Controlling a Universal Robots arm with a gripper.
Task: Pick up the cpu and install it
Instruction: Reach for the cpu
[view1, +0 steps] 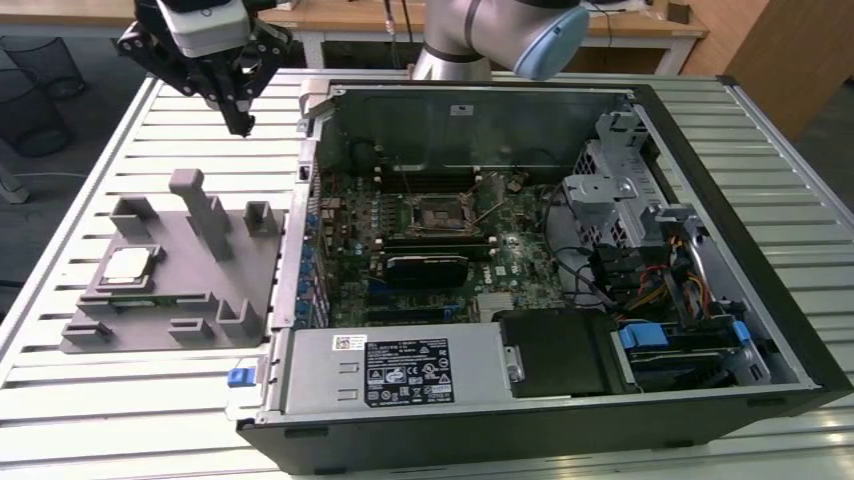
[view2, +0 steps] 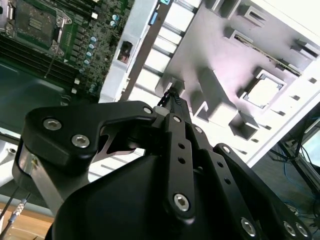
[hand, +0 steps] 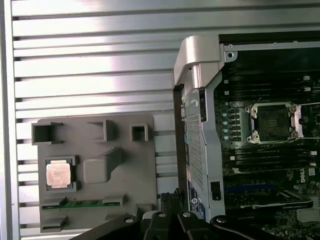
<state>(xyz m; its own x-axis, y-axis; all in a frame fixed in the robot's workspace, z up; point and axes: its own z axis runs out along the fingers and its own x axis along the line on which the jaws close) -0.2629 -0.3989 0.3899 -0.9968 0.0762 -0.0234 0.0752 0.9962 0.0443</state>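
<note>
Hovering over the table's (view1: 120, 410) far side, the gripper (view1: 243, 126) looks pressed together, w/ nothing held. The cpu (view1: 127, 265) lies in the grey jig (view1: 200, 300), well apart, nearer & toward the exterior view's left.

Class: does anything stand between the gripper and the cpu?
Nothing covers the cpu, which lies bare-topped in the grey holder. The holder's tall post rises roughly between it and the gripper; from above the cpu looks free.

Arm (view1: 470, 32) aloft, hand (view1: 244, 123) pointing straight down, black fingers (view2: 173, 101) together tip to tip.
</note>
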